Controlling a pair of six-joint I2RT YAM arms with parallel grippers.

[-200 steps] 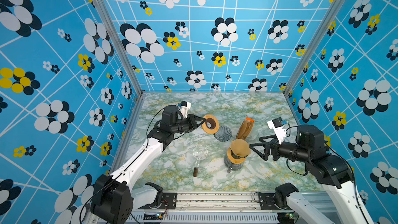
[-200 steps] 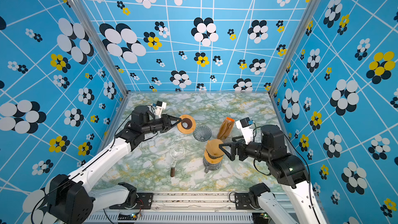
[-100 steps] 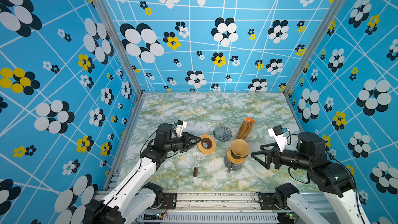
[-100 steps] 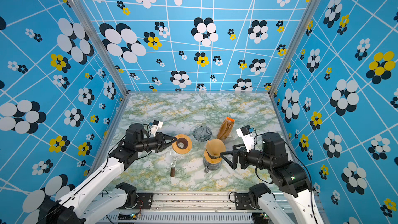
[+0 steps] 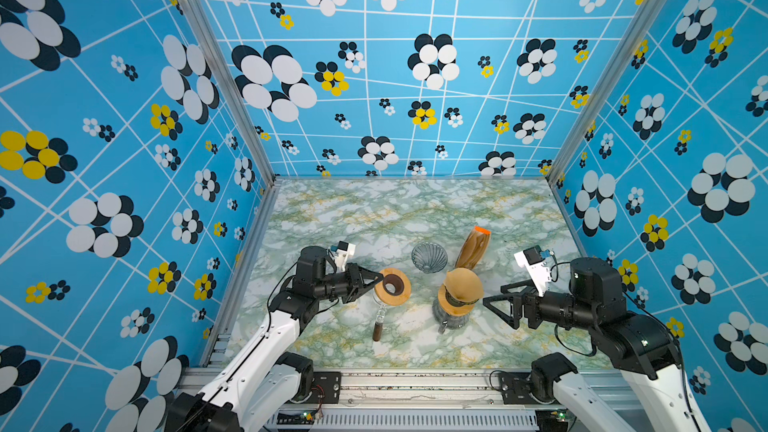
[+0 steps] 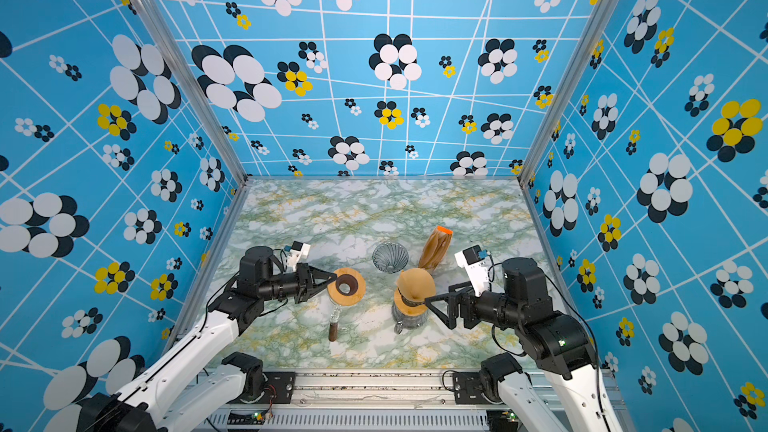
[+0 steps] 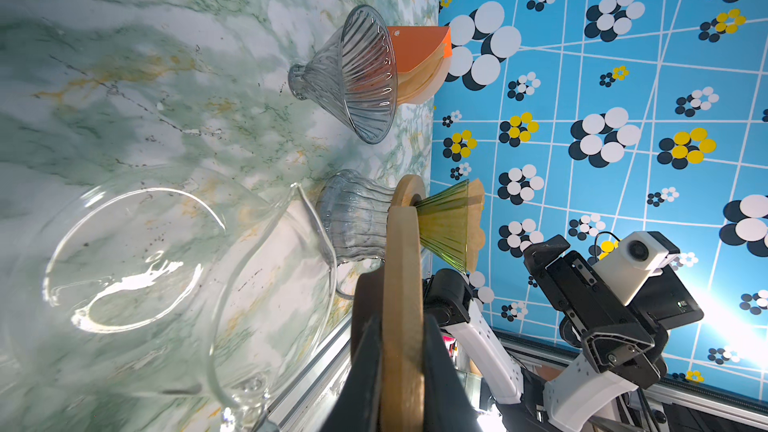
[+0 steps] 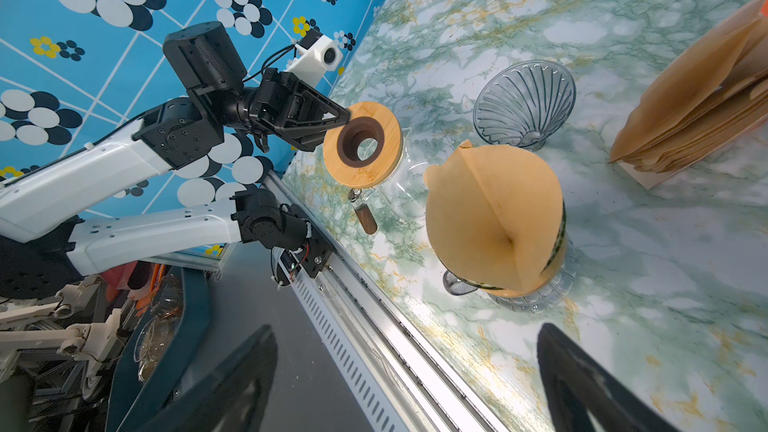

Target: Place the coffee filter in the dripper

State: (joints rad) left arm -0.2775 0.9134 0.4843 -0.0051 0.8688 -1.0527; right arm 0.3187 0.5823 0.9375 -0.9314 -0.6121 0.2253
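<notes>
A brown paper coffee filter [image 5: 460, 284] [image 8: 490, 218] sits open in a green dripper [image 7: 444, 226] on a wooden collar over a ribbed glass server, front centre in both top views. A second, clear ribbed glass dripper [image 5: 429, 256] [image 8: 523, 105] stands empty behind it. My left gripper [image 5: 376, 282] [image 7: 402, 326] is shut on the rim of a wooden ring [image 5: 392, 286] [image 7: 402, 263] with a dark inner collar, held over a clear glass carafe [image 7: 145, 276]. My right gripper [image 5: 494, 299] [image 8: 405, 328] hangs open just right of the filter, holding nothing.
A pack of brown filters [image 5: 473, 247] [image 8: 698, 105] with an orange top stands behind the server. The carafe's wooden handle [image 5: 377, 330] points toward the front rail [image 5: 415, 380]. Patterned walls close in the marble table [image 5: 374, 209] on three sides.
My left gripper has carried the wooden ring from beside the clear glass dripper toward the front, to over the carafe. The right gripper has drifted slightly frontward and stayed open.
</notes>
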